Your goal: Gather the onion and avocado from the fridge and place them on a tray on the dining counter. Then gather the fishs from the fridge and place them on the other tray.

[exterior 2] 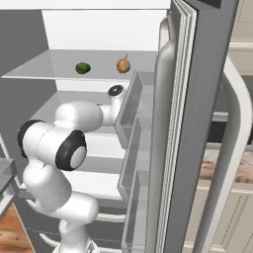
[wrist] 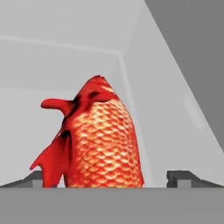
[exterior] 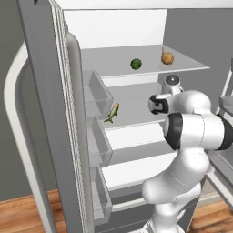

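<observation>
The fridge [exterior: 45,113] stands with both doors open. On its upper shelf rest the green avocado [exterior: 136,63] [exterior 2: 83,67] and, to its right, the golden-brown onion [exterior: 167,58] [exterior 2: 123,64]. One shelf lower lies a small green fish [exterior: 112,113]. My arm reaches onto that lower shelf at the right. In the hand view a red scaly fish [wrist: 103,140] sits close in front of my gripper [wrist: 109,179]. The gripper is open, a fingertip low on each side of the fish, not touching it. Both trays are out of view.
Door bins [exterior: 98,93] [exterior 2: 131,113] line the inside of both open doors, close to my arm. The fridge's right wall [wrist: 192,65] runs beside the red fish. A brownish counter top [exterior 2: 243,170] over cream cabinets shows past the right door; I cannot tell if it is the dining counter.
</observation>
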Controlling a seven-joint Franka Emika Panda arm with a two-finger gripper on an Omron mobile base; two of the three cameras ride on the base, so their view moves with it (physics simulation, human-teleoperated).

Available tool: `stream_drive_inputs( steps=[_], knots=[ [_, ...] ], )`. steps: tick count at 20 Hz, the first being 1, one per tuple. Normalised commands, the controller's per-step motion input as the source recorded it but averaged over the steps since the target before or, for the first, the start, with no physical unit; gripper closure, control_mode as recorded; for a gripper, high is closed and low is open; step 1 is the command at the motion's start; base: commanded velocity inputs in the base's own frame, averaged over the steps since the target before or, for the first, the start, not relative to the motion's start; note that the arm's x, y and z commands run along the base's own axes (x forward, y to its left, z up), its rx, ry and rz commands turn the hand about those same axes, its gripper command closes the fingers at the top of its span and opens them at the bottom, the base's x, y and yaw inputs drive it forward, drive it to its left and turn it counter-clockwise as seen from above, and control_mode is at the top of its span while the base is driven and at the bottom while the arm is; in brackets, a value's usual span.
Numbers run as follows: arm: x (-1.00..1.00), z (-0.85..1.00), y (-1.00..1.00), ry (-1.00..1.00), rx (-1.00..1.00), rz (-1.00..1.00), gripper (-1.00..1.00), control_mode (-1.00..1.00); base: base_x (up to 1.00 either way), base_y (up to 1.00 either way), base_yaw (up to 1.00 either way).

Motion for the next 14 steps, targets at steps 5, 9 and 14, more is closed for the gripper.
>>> stream_drive_inputs(
  steps=[5,9,14],
  knots=[
    [0.23,-0.43,0.00,0.06,0.00,0.00,1.00,-1.00,0.00,0.00,0.00],
    [-0.05,-0.47,-0.07,0.03,0.01,0.00,1.00,-1.00,0.00,0.00,0.00],
    [-0.71,-0.31,0.09,-0.04,0.01,0.00,1.00,-1.00,0.00,0.00,0.00]
  ],
)
